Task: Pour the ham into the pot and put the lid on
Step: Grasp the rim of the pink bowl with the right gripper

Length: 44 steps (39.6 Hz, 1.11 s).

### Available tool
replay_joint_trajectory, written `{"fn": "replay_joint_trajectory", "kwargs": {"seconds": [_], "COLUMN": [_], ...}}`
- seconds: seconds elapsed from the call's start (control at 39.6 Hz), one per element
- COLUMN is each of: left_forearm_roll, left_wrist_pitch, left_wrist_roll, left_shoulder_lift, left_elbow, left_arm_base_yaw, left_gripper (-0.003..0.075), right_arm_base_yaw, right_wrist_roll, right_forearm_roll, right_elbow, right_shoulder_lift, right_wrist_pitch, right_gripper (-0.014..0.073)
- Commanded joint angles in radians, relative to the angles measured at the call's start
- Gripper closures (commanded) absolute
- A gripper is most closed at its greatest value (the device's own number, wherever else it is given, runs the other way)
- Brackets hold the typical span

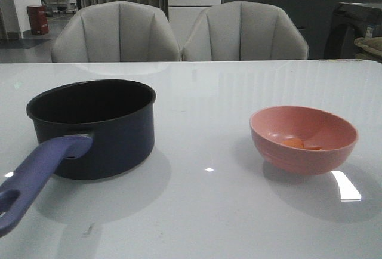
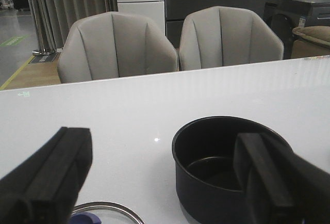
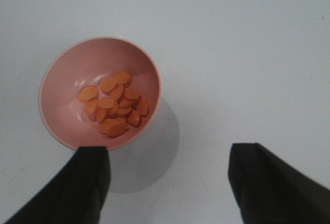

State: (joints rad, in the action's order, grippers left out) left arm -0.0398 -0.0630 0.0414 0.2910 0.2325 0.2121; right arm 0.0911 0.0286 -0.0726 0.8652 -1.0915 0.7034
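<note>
The dark navy pot point(image 1: 95, 129) with a lavender-blue handle point(image 1: 36, 178) stands on the left of the white table; it also shows in the left wrist view point(image 2: 216, 167), empty inside. The pink bowl point(image 1: 303, 138) on the right holds the ham point(image 1: 301, 144), several orange slices seen from above in the right wrist view point(image 3: 114, 105). The lid point(image 2: 105, 213) shows only as a steel rim and blue knob edge in the left wrist view. My left gripper point(image 2: 165, 175) is open and empty, in front of the pot. My right gripper point(image 3: 167, 175) is open and empty, above the table beside the bowl point(image 3: 98, 92).
Two grey chairs point(image 1: 179, 32) stand behind the table's far edge. White tabletop point(image 1: 203, 211) lies between pot and bowl. Neither arm shows in the front view.
</note>
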Motion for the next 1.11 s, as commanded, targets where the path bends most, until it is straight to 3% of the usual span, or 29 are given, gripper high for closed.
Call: {"fn": "replay_joint_trajectory", "kwargs": {"seconds": [0.0, 0.3, 0.66, 0.86, 0.96, 1.08], "left_forearm_roll": [-0.003, -0.003, -0.003, -0.003, -0.003, -0.003], "left_wrist_pitch": [0.063, 0.063, 0.063, 0.063, 0.063, 0.063], "left_wrist_roll": [-0.001, -0.001, -0.001, -0.001, -0.001, -0.001], "left_shoulder_lift": [0.004, 0.004, 0.004, 0.004, 0.004, 0.004], "left_elbow": [0.029, 0.029, 0.029, 0.029, 0.029, 0.029], "left_arm_base_yaw": [0.008, 0.008, 0.008, 0.008, 0.008, 0.008], "left_gripper": [0.0115, 0.0115, 0.0115, 0.0115, 0.0115, 0.0115], "right_arm_base_yaw": [-0.004, -0.007, -0.009, -0.009, -0.009, -0.009], "right_wrist_roll": [-0.002, -0.013, -0.029, -0.068, -0.101, -0.109], "right_forearm_roll": [-0.003, -0.02, -0.026, -0.094, -0.139, -0.156], "right_elbow": [0.142, 0.345, 0.441, 0.487, 0.499, 0.525], "right_shoulder_lift": [-0.111, -0.41, -0.642, -0.731, -0.764, -0.796], "right_wrist_pitch": [0.07, 0.175, 0.201, 0.203, 0.203, 0.229], "right_gripper": [0.0011, 0.0011, 0.0011, 0.0019, 0.0104, 0.0329]}}
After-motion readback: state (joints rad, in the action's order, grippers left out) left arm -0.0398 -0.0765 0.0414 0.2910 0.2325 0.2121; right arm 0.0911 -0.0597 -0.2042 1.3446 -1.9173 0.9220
